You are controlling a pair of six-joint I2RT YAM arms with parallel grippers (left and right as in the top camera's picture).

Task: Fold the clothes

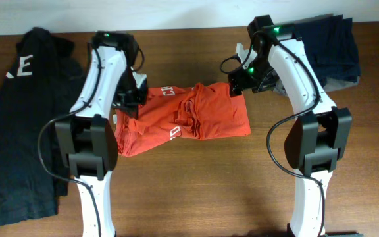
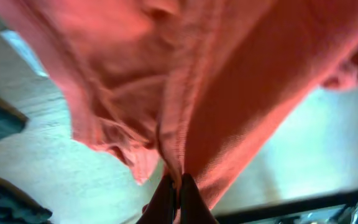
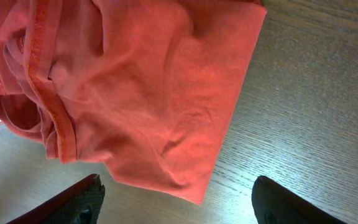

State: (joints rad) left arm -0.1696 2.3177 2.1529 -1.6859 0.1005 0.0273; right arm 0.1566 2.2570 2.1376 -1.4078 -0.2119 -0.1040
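we see the orange-red t-shirt [image 1: 196, 115] lying crumpled in the middle of the table [image 1: 196, 191], between the two arms, with bits of white lettering showing near its upper and lower folds. the left end effector [image 1: 129, 100] is at the shirt's left edge. in the left wrist view its fingers [image 2: 176, 199] are pressed together on a ridge of the fabric [image 2: 229, 81], which hangs bunched in front of the camera.

the right end effector [image 1: 237, 84] sits at the shirt's upper right corner. in the right wrist view its two fingers stand well apart [image 3: 178, 202], holding nothing, with a corner of the shirt [image 3: 148, 81] lying on the wood in front of them.

a dark garment with white letters [image 1: 18, 118] lies at the table's left side, and a dark blue garment [image 1: 334, 46] lies at the far right corner, both apart from the shirt.
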